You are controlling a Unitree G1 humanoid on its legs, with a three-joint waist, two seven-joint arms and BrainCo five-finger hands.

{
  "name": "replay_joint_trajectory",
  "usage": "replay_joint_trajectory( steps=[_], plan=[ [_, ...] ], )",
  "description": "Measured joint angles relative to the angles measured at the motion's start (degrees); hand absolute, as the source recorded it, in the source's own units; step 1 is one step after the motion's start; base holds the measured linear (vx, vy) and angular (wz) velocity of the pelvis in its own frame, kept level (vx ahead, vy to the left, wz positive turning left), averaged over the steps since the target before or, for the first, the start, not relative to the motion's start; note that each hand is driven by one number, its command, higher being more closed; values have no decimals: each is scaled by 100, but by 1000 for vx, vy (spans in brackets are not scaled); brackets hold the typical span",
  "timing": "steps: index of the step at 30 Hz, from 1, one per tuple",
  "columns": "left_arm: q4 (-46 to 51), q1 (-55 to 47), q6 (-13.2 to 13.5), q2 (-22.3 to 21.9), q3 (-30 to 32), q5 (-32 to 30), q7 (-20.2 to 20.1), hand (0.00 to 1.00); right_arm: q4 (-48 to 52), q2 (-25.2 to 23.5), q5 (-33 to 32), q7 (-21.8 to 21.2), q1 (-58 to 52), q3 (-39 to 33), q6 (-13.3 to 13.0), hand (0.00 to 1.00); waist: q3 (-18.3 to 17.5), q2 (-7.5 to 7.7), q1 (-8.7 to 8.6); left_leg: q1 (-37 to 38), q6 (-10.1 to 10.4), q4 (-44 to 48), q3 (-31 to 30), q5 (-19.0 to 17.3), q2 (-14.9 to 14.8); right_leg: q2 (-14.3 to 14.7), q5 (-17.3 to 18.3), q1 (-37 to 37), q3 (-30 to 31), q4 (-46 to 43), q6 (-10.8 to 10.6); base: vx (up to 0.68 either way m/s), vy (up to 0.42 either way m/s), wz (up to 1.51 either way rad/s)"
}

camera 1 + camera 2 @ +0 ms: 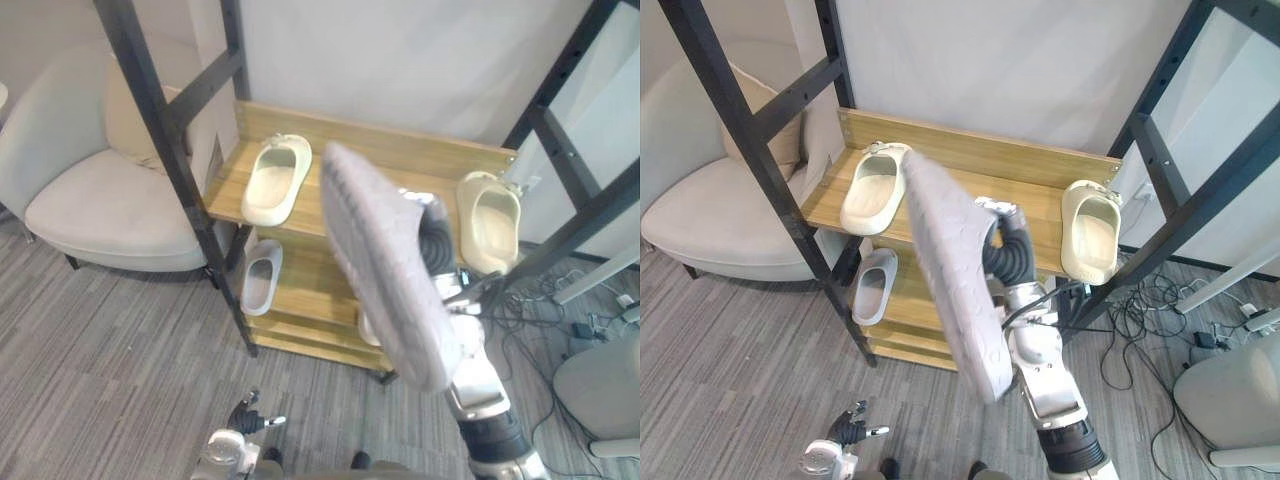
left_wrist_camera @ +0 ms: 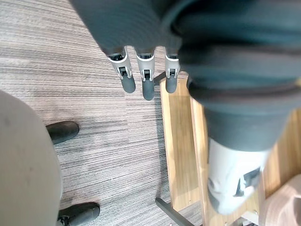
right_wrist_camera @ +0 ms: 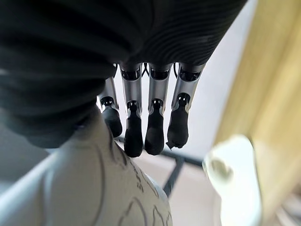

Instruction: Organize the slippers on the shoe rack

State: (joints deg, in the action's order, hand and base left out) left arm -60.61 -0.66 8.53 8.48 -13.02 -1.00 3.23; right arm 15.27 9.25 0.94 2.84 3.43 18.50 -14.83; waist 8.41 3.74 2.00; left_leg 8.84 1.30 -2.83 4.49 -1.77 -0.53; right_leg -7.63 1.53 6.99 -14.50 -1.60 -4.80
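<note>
1. The right hand [image 1: 1008, 250] was raised in front of the rack, its fingers [image 3: 155, 132] curled over the edge of a grey slipper [image 1: 955, 280] and gripping it.
2. The grey slipper stood nearly on end in that hand, its patterned sole turned toward the head camera, the upper end toward 11 o'clock and the lower end toward 5 o'clock.
3. Behind it stood the wooden shoe rack [image 1: 1010, 195], with a raised back rail along the top shelf.
4. From the held slipper, a cream slipper [image 1: 872, 190] lay at 10 o'clock on the left part of the top shelf, opening up.
5. A second cream slipper [image 1: 1092, 232] lay at 2 o'clock at the right end of the same shelf, also opening up, well apart from the first.
6. A second grey slipper [image 1: 872, 285] sat at 9 o'clock on the lower shelf, near its left end.
7. The left hand [image 1: 250, 415] hung low at 7 o'clock, its fingers [image 2: 143, 82] straight and relaxed above the carpet [image 1: 100, 380], apart from every slipper.
8. Black metal posts [image 1: 160, 130] rose on both sides of the rack.
9. A pale armchair [image 1: 100, 200] with a cushion [image 1: 125, 120] stood at the rack's 9 o'clock, just beyond the left post.
</note>
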Motion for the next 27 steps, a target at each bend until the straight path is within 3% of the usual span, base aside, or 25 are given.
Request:
replay_joint_trajectory(
  steps=[4,9,11,15,17,20,27],
  plan=[
    [-115,1,4,-46,-65,1,-3,0,-291,100,-233,-422,-503,585,4,100,-107,-85,-18,33,1,-11,29,-1,-5,10,-4,62,25,35,-3,-39,-13,-4],
    [-141,9,20,-61,-99,0,-14,0,-1164,223,-328,-697,-679,750,92,100,-81,-186,-33,-176,56,201,68,-152,-30,-34,140,-205,71,-289,9,-19,-8,-1],
    [-137,210,91,-33,-161,22,-18,0,-1562,330,-309,-681,-552,720,162,100,172,-208,-32,-1096,23,1708,107,-681,-37,-236,639,-1036,151,-1581,44,-89,-26,1],
    [52,559,153,-63,-166,202,-10,0,-2031,580,-2,-506,309,645,213,100,817,-502,-161,-2423,-9,3587,115,-1387,-190,-414,1280,-2177,183,-3215,139,-176,-38,17],
    [217,721,231,-36,-155,366,-3,0,-2300,706,178,-371,843,532,251,100,1075,-521,-150,-3083,25,4363,80,-1728,-271,-514,1669,-2803,190,-3980,169,-230,-56,13],
    [436,888,274,36,-154,473,15,0,-2554,840,363,-118,1399,274,264,100,1305,-553,-151,-3738,4,4973,71,-1879,-371,-558,1822,-3431,210,-4584,233,-190,-50,4],
    [1074,1150,602,170,177,710,271,0,-2863,1737,596,568,2754,-268,261,100,1632,-656,-165,-5444,-106,6671,-43,-2272,-501,-764,2221,-5041,279,-6202,348,-81,15,5]
  ],
)
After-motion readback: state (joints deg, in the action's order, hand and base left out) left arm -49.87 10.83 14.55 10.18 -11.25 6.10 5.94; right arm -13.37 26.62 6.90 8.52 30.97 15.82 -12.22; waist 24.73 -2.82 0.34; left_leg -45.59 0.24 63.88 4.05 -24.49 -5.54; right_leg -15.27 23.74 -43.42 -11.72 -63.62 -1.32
